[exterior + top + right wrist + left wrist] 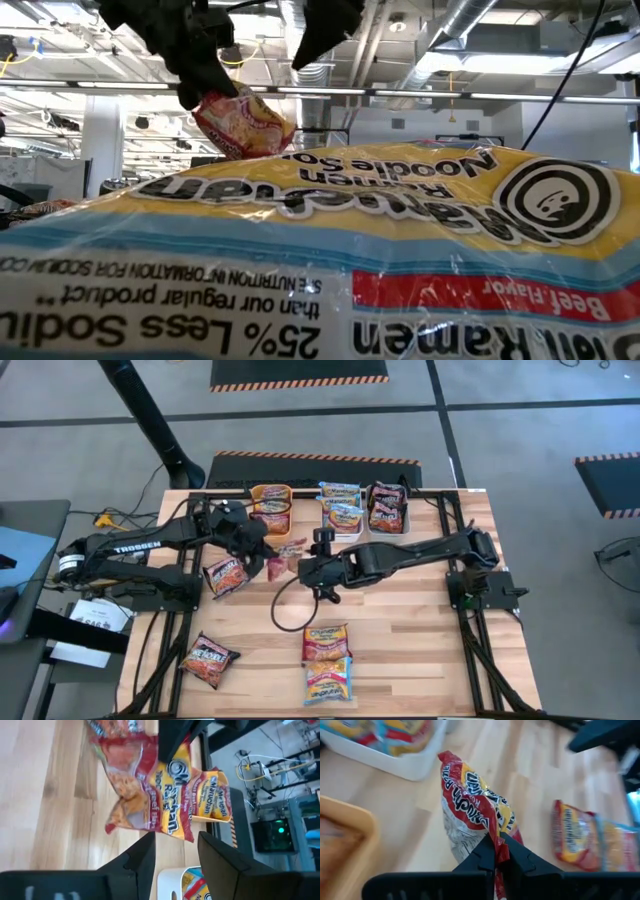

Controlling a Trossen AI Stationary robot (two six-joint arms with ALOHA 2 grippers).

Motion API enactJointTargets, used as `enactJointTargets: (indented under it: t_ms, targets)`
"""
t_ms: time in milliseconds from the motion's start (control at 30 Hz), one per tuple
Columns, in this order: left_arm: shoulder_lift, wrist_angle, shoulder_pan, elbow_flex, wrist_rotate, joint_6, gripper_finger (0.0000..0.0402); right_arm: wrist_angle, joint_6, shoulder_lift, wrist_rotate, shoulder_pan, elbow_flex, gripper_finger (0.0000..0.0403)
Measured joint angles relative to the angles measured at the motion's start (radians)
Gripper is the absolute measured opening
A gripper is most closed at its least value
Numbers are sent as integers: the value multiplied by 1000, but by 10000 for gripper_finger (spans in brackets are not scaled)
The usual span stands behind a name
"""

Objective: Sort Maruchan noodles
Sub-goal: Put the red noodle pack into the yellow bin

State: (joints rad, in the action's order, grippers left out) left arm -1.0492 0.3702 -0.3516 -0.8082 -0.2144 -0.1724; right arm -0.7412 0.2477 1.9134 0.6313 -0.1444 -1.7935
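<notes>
Clamped on the crimped edge of a red-and-yellow noodle packet (472, 805), the left gripper (496, 857) holds it lifted off the table (420, 630) near the middle of the board, between the orange bin (270, 507) and the right gripper (300, 568). In the left wrist view the packet stands on edge, its long axis running straight away from the fingers, its wrapper creased and folded lengthwise. From the low view it hangs tilted under the dark fingers, one corner dipped.

Right gripper: its two fingers stand parted, nothing between them, just beside the hanging packet — the right wrist view shows the wrapper directly ahead of the gap.

Another red packet (225, 576) lies flat just to the left of the held one, set at a slant. A third (208, 659) lies near the front left corner, also askew. Two packets lie flat at front centre, an orange-red one (326, 643) and a blue-edged one (328, 680) close to the front edge — the second fills the low view.

Along the far edge, the orange bin, the white bin (341, 508) and the grey bin (388, 507) each hold packets. Bare wood lies open on the right half of the table and between the front packets and the grippers.
</notes>
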Motion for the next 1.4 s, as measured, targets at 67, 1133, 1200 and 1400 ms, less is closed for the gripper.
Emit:
enactJointTargets:
  t_ms: [67, 1133, 1200, 1400]
  targets:
    - [0, -2, -16, 0, 43, 42, 0, -33, -22, -11, -1, 1, 2, 168]
    - [-121, -71, -531, -1, -86, 527, 0, -67, -38, -15, -5, 55, 2, 166]
    - [-140, -98, -531, -1, -89, 526, 0, -67, -38, -15, -6, 56, 2, 166]
    - [-190, -124, -537, -1, -95, 504, 0, -67, -38, -15, -6, 56, 2, 166]
